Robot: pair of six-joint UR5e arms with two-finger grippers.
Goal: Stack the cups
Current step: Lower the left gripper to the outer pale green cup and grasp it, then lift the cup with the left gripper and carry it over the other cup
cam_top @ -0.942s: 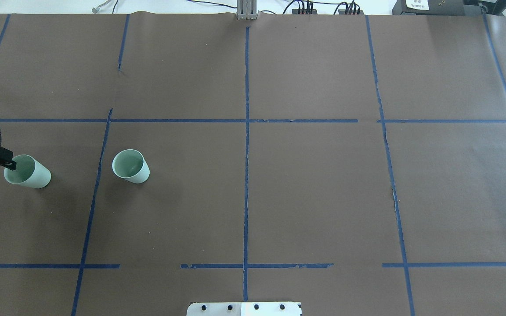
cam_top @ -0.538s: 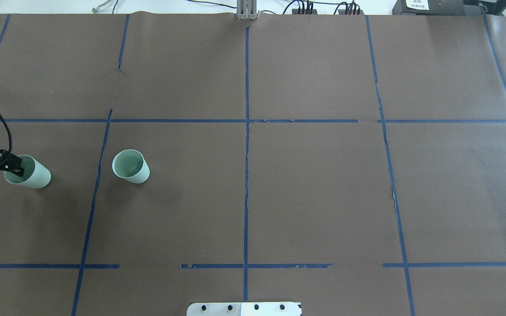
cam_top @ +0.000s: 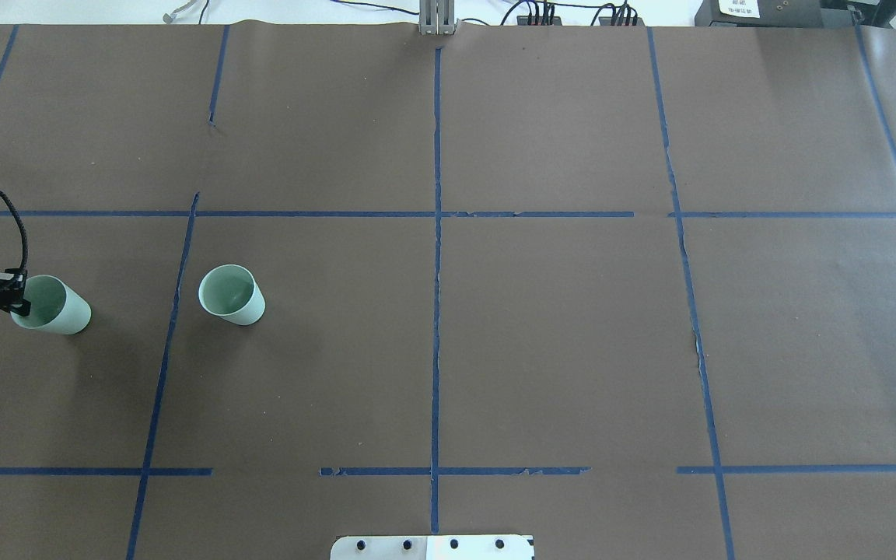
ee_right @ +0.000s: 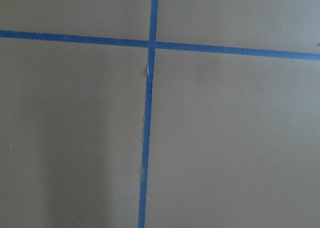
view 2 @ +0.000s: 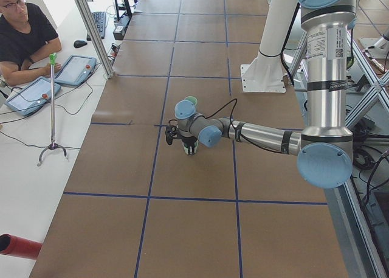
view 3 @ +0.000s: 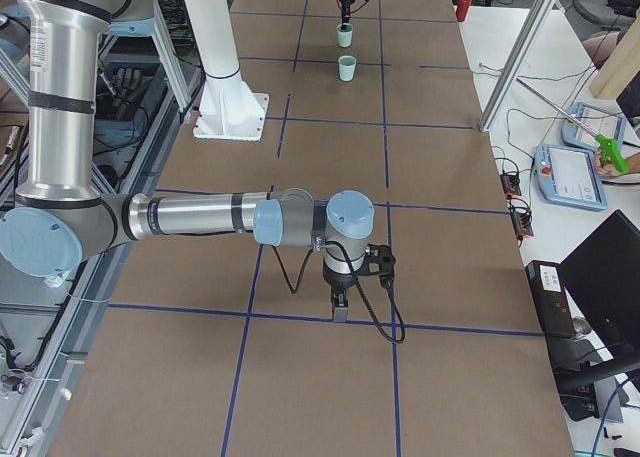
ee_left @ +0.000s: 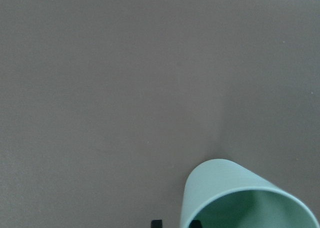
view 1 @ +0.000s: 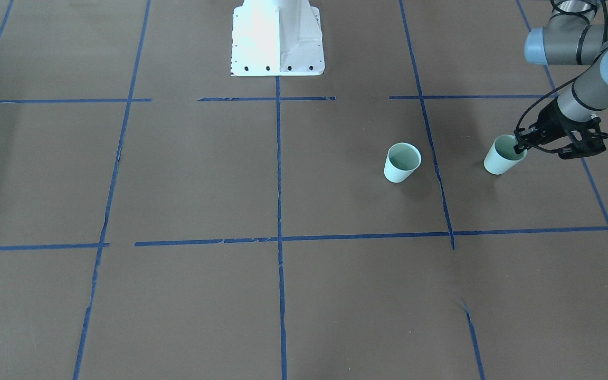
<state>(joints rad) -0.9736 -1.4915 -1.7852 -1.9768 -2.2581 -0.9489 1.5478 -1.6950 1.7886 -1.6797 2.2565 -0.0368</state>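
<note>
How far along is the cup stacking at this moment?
Nothing is stacked yet: the outer cup and the other cup stand upright and apart. In hand: the left gripper straddles the outer cup's rim, one finger outside its wall, closing on it. Left to do: grip it, lift it and lower it into the other cup. The right gripper hangs far from both.

The desk (cam_top: 541, 327) is covered in brown paper gridded with blue tape (cam_top: 436, 311). At the frame's middle left, the edge cup (cam_top: 55, 309) and the inner cup (cam_top: 232, 294) sit on it.
</note>
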